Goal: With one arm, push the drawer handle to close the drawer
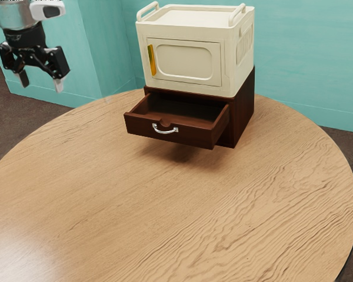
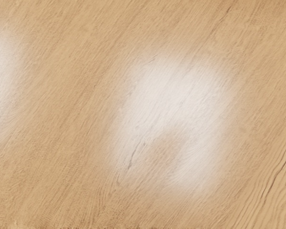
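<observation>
1. Hold the black gripper (image 1: 42, 83) up at the exterior view's upper left, pointing down, well apart from the drawer and its handle.
2. Hold both fingers (image 1: 59, 84) parted, gripping nothing between them.
3. See the dark brown drawer (image 1: 138, 124) pulled out of its matching cabinet (image 1: 243, 111), near the table's far edge in the exterior view, with part of the inside visible from above.
4. Find the curved silver handle (image 1: 165, 132) on the front of that drawer, near the middle of its width.
5. Notice a shadow (image 1: 176, 153) beneath the drawer, on the round wooden table (image 1: 194, 223).
6. Note a cream box (image 1: 229, 79) resting upright on top of the cabinet, bearing a framed door panel (image 1: 185, 61), a yellow pull (image 1: 152, 60) and raised grips (image 1: 147, 9) at its upper edges.
7. Look down from the hand in the wrist view onto wood grain and pale, soft-edged glare (image 2: 162, 90).
</observation>
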{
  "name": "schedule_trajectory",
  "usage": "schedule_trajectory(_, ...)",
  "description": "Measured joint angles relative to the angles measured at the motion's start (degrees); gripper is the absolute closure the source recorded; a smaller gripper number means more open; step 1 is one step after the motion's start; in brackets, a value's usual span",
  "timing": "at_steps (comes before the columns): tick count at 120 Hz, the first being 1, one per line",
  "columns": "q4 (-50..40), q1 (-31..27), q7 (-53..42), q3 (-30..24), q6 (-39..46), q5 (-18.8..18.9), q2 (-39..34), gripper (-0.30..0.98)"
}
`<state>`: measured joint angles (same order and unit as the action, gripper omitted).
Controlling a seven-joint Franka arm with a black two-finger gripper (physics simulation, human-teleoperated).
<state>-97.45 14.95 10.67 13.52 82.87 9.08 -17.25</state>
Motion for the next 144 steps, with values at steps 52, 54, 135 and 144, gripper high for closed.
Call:
schedule_trajectory(52,-25.06,-2.92,9.34,-7.93,3.97,0.2,-19.63,0.3)
schedule_trajectory(54,-26.14,-2.92,9.53,-7.92,4.97,0.21,-19.29,0.34)
schedule_trajectory(135,-34.7,-2.11,7.54,-7.89,44.79,0.32,2.84,0.78)
schedule_trajectory(144,-31.18,-2.12,6.77,-7.92,46.47,0.26,6.6,0.78)
